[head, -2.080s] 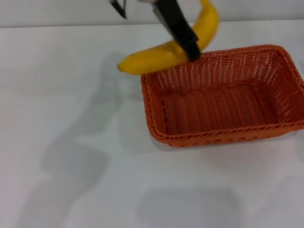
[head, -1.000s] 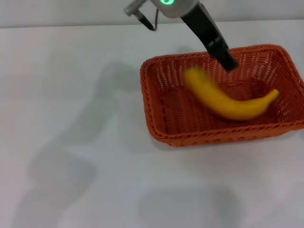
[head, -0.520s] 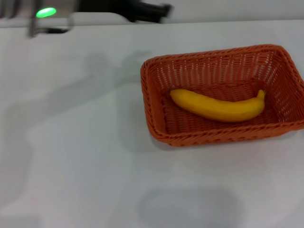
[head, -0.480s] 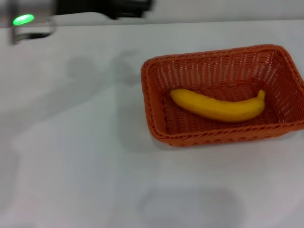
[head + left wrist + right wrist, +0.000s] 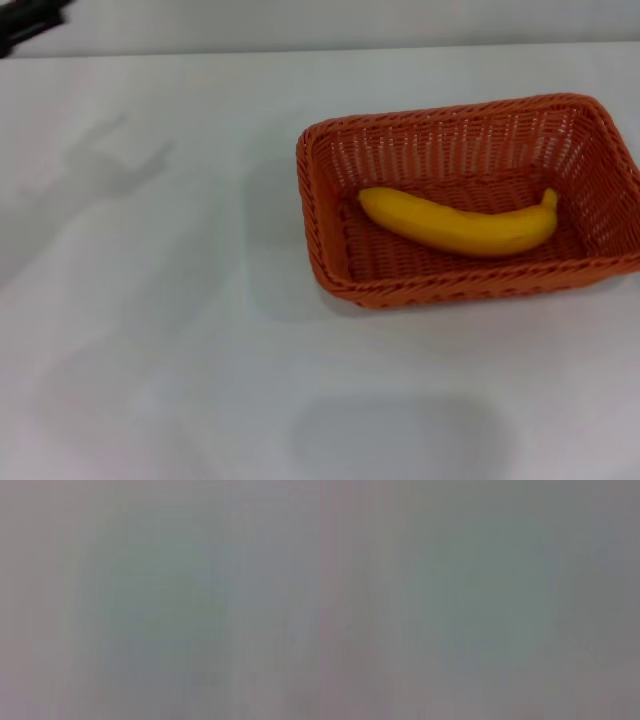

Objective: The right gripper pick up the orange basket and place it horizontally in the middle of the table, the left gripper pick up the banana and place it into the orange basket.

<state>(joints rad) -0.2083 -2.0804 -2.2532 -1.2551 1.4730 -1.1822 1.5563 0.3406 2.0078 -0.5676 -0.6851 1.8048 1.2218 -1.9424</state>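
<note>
Little left to go wrong: banana [image 5: 458, 223] lies lengthwise inside orange basket [image 5: 320, 240], resting toward the counter's [image 5: 150, 350] right edge. Only risk seems a swinging arm clipping the basket rim. Left end effector [image 5: 30, 18], barely visible at the far left corner, possibly empty; fingers fully open. Half a second ago sat nearer the middle. Right end effector unseen.

no readable text, labels or signs

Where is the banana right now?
In the head view, the banana lies flat on the floor of the orange basket, right of the table's middle.
</note>
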